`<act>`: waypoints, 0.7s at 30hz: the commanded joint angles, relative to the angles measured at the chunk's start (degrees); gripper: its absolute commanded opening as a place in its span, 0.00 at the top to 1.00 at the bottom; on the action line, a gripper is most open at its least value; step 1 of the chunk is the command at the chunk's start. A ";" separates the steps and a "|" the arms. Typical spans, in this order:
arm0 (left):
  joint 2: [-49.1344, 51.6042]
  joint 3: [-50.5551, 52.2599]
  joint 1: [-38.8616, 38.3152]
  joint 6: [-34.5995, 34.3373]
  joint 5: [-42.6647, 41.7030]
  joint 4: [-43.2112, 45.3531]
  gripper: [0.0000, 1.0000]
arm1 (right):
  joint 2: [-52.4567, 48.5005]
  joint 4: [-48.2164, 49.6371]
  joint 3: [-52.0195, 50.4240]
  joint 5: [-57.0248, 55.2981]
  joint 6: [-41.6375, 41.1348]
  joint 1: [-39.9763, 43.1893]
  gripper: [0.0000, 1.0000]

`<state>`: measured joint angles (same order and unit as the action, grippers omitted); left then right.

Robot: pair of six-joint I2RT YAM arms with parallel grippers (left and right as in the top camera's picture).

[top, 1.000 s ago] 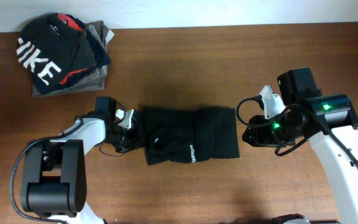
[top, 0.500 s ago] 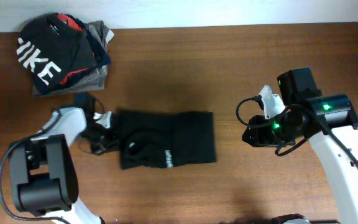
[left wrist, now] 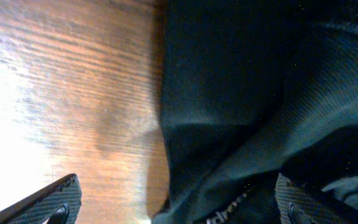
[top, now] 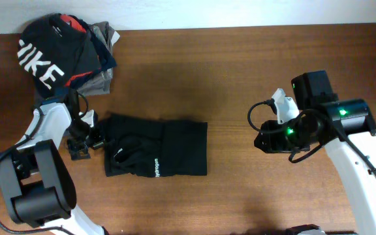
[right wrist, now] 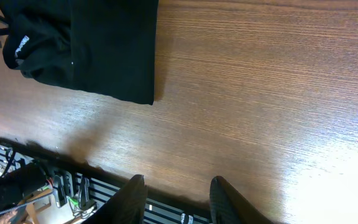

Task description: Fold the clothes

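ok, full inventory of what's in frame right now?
leggings: 1, black with small white lettering, folded, left of table centre
top with block letters: 1, black with white letters, on the pile at the far-left corner
grey garment: 1, grey, at the bottom of that pile
red garment: count unclear, red, peeking out of the pile
table: 1, brown wood
left gripper: 1, black fingers, open, at the leggings' left edge
right gripper: 1, black fingers, open and empty, over bare table right of the leggings
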<state>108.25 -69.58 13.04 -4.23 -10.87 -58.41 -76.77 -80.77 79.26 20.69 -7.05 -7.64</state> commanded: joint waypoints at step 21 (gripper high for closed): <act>0.57 10.38 0.15 10.14 -13.81 9.42 0.01 | 0.24 -0.15 -0.31 0.52 1.29 0.11 0.61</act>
<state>105.84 -62.81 13.32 3.92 -22.33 -50.22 -76.77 -80.90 79.26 20.69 -6.07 -7.64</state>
